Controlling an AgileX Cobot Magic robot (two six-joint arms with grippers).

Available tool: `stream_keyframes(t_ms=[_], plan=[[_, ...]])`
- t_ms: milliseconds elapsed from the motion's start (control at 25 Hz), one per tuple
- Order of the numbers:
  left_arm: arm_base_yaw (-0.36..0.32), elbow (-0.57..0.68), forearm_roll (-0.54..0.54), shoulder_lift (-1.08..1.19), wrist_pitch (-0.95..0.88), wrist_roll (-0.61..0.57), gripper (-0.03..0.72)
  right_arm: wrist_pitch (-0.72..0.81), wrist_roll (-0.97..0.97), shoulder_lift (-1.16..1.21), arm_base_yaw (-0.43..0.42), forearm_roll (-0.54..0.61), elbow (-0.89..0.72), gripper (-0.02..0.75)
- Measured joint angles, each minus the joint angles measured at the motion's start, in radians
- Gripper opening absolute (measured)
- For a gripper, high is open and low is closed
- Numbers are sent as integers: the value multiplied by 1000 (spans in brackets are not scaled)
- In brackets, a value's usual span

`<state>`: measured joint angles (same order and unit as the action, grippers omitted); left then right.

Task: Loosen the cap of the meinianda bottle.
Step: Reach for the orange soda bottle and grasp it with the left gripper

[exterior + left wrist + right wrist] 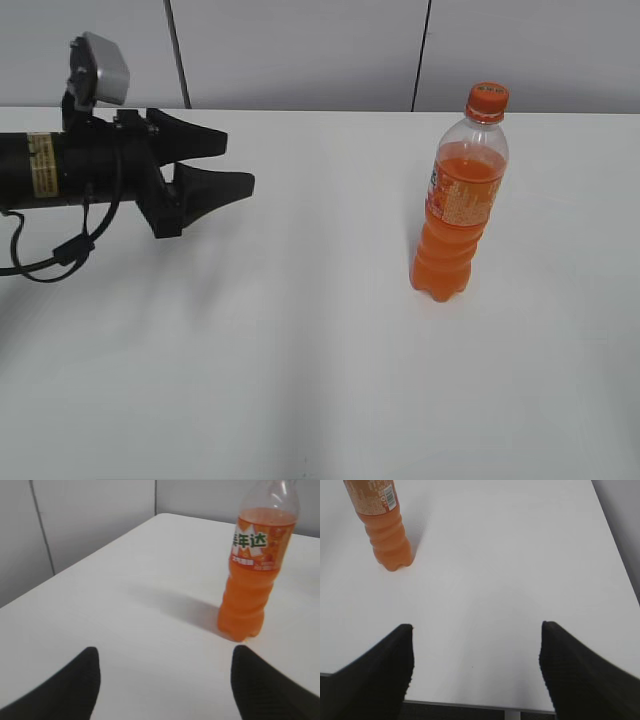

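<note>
Cap [487,99] only in exterior view

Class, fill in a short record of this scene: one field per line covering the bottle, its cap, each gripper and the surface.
bottle: tall clear plastic bottle of orange drink, upright, nothing touching it
cap: small round orange screw cap, on the bottle
left gripper: open, empty, apart from the bottle, pointing toward it
right gripper: open, empty, bottle ahead to its left
surface: white table
</note>
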<state>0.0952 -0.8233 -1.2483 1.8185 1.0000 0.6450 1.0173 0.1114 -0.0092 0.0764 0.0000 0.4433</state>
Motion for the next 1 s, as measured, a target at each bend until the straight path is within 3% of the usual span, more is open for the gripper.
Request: stream_keyframes(t_ms=[560, 1000], plan=[[161, -224, -125, 159, 34, 76, 489, 0, 0, 0, 0, 0, 0, 587], [296, -280, -163, 243, 1, 110, 611, 0, 0, 0, 0, 0, 0, 587]])
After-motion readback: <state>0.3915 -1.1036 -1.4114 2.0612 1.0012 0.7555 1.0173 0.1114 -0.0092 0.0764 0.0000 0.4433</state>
